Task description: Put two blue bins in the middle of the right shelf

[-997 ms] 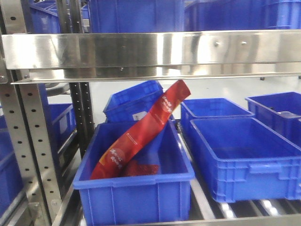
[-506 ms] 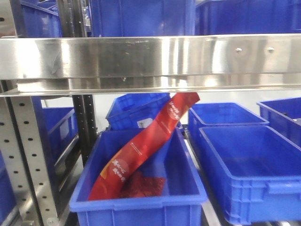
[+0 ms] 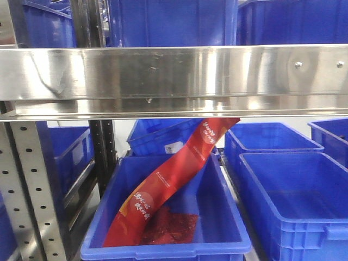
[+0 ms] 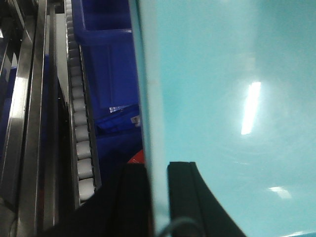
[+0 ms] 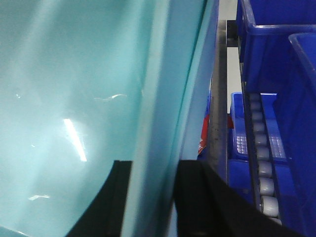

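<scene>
A bin wall, washed out to pale teal up close, fills the left wrist view (image 4: 237,98) and the right wrist view (image 5: 74,74). My left gripper (image 4: 158,197) is shut on this blue bin's rim, one black finger on each side of the wall. On the opposite rim my right gripper (image 5: 153,197) is shut the same way. Neither gripper shows in the front view. That view shows a blue bin (image 3: 223,228) on the shelf level below the steel beam (image 3: 174,81), with a long red packet (image 3: 174,179) leaning in it.
More blue bins sit to the right (image 3: 293,206), behind (image 3: 163,136) and on the level above the beam (image 3: 168,22). A perforated steel upright (image 3: 32,190) stands at left. Roller tracks run beside the held bin (image 4: 79,123) (image 5: 264,168).
In the front view the steel beam has grown larger and dropped lower in the picture. The bin with the red packet has slid down and right, as the view rises and closes in.
</scene>
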You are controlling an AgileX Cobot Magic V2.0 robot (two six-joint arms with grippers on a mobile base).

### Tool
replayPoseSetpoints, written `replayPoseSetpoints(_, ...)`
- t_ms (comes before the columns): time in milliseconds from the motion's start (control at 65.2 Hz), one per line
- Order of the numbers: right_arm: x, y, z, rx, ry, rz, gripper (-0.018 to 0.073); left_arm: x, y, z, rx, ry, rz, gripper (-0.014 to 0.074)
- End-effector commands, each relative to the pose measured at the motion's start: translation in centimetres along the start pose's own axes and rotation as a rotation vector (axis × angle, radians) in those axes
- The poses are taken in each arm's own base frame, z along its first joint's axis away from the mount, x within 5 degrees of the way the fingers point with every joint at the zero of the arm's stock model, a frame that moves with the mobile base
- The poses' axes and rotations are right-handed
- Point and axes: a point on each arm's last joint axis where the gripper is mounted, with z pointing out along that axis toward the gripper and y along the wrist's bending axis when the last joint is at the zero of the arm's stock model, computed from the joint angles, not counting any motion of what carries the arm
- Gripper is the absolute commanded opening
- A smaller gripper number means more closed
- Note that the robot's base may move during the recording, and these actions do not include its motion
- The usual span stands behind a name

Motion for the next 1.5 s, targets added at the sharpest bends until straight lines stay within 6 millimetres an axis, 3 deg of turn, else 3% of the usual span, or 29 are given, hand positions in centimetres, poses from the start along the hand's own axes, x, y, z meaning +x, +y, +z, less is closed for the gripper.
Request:
replayPoseSetpoints(0, -1.45, 0.66, -1.34, -0.048, -0.121, 0.021, -0.0153, -1.23, -0.61, -1.25, 0.045, -0.117, -0.007, -0.0111)
replayPoseSetpoints(1334, -1.75, 0.8, -1.39, -0.065, -0.153, 0.036, -0.0153, -1.71, -0.76, -1.39, 0.063, -0.168, -0.012, -0.0111)
replayPoseSetpoints(1487, -1.37, 0.85, -1.44, -0.069, -0.11, 0.039, -0.0153, -0.91, -0.51, -1.38, 0.034, -0.079, -0.004, -0.0111)
